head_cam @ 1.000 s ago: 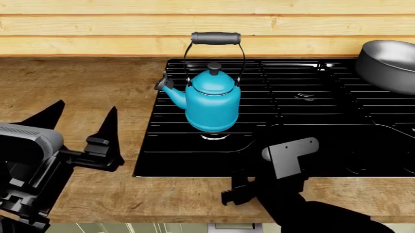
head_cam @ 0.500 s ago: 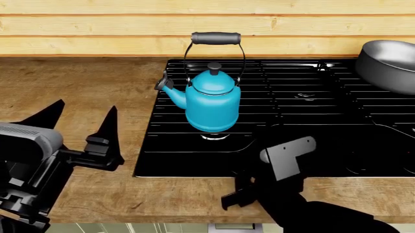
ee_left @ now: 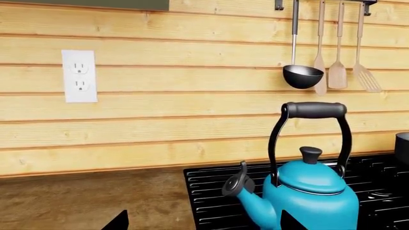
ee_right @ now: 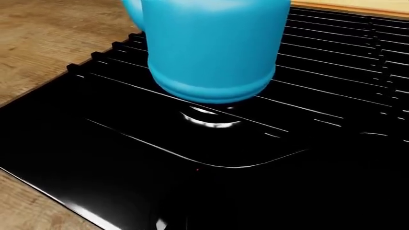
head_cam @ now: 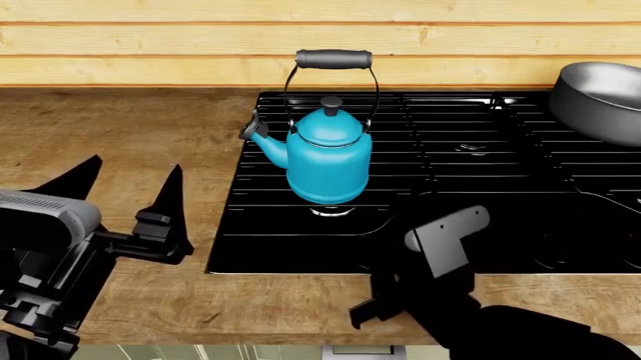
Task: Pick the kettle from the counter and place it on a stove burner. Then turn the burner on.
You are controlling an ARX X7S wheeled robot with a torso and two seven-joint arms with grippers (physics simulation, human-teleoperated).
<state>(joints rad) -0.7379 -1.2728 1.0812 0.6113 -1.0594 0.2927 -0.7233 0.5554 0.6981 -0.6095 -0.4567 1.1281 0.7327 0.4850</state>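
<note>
Worktop (head_cam: 130, 135) is brown wood-grain butcher block, with a glossy black cooktop (head_cam: 470, 180) set in it. Small glossy turquoise kettle (head_cam: 329, 154) sits upright over a shiny-capped burner (ee_right: 208, 118), spout toward the wood. Left gripper (head_cam: 130, 187) fingers spread wide; can't tell for the right.

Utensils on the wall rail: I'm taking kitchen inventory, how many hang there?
4: a black ladle, a wooden spoon, a wooden spatula, a slotted turner, side by side. More may hang beyond the frame.
</note>
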